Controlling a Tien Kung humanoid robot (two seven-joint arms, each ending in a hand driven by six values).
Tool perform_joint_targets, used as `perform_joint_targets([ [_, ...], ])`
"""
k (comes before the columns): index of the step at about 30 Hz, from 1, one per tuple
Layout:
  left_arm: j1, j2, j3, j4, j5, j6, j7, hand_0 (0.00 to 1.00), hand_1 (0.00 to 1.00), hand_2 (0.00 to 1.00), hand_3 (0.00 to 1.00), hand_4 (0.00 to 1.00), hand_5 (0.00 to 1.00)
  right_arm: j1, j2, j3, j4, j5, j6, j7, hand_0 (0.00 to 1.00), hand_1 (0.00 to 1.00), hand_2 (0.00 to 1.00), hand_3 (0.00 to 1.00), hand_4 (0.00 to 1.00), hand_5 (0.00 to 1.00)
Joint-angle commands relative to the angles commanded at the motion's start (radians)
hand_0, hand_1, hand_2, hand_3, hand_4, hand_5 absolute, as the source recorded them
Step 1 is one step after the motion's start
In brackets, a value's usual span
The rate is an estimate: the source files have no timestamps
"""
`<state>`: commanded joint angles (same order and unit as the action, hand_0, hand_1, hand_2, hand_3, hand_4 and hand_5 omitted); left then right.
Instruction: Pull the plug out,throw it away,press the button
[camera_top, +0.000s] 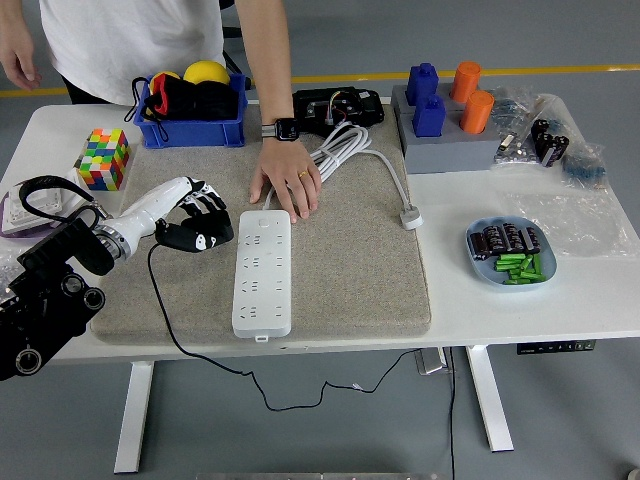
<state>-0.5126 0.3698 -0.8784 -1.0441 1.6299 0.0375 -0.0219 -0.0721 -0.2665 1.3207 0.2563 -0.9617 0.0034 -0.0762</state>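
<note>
Nearest the table edge, white power strip (264, 272) lies lengthwise on the grey mat (350, 270). Left hand (196, 222), just left of the strip, fingers curled around a black plug (192, 236); its black cord (190, 345) trails off the front edge. Right side: blue dish (510, 252) with green and dark batteries. Person's hand (288, 186) rests just beyond the strip's far end. Far left: blue bin (188, 128), contents partly hidden.

Black plug (197, 237) beside white strip (263, 272)
</note>
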Motion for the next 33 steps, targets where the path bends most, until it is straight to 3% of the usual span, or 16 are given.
perform_joint_targets([
  [5,-0.018,-0.011,0.010,0.065,-0.019,0.002,-0.008,0.541,0.421,0.441,0.585,0.642,0.002,0.000,-0.001,-0.002,-0.001,0.000,0.000,0.000,0.725,0.680,0.660,0.655,0.750,0.610],
  [6,-0.019,-0.012,0.011,0.071,-0.023,0.001,-0.008,0.607,0.530,0.532,0.604,0.678,0.002,0.000,-0.001,-0.002,-0.001,0.000,0.000,0.000,0.725,0.680,0.660,0.655,0.750,0.610],
  [11,-0.029,-0.013,0.019,0.096,-0.032,-0.021,0.002,0.607,0.530,0.532,0.604,0.678,0.002,0.000,0.000,-0.003,-0.001,0.001,0.000,0.000,0.725,0.680,0.660,0.655,0.750,0.610],
  [12,-0.029,-0.013,0.020,0.100,-0.033,-0.026,0.004,0.680,0.660,0.618,0.667,0.761,0.002,0.000,0.000,-0.004,-0.001,0.001,0.000,0.000,0.725,0.680,0.660,0.654,0.750,0.609],
  [17,-0.028,-0.009,0.015,0.100,-0.037,-0.047,0.008,0.680,0.660,0.618,0.667,0.761,0.002,-0.001,-0.001,-0.004,-0.001,0.000,0.000,0.000,0.725,0.680,0.660,0.654,0.750,0.609],
  [18,-0.027,-0.008,0.012,0.098,-0.036,-0.048,0.007,0.804,0.853,0.846,0.842,0.884,0.002,-0.002,-0.001,-0.004,-0.001,0.001,0.000,0.000,0.726,0.680,0.660,0.655,0.750,0.610],
  [29,-0.015,0.003,-0.023,0.032,-0.029,-0.034,-0.002,0.820,0.866,0.881,0.880,0.917,0.002,-0.001,0.000,-0.003,0.000,0.000,0.000,0.000,0.725,0.680,0.660,0.654,0.751,0.610],
  [30,-0.015,0.005,-0.025,0.023,-0.028,-0.034,-0.001,0.808,0.828,0.824,0.867,0.909,0.002,-0.001,0.000,-0.003,-0.001,0.000,0.000,0.000,0.725,0.680,0.660,0.654,0.751,0.610],
  [33,-0.015,0.010,-0.024,-0.017,-0.033,-0.036,0.003,0.808,0.828,0.824,0.867,0.909,0.002,-0.001,-0.002,-0.006,-0.001,0.000,0.000,0.000,0.725,0.680,0.660,0.654,0.751,0.610],
])
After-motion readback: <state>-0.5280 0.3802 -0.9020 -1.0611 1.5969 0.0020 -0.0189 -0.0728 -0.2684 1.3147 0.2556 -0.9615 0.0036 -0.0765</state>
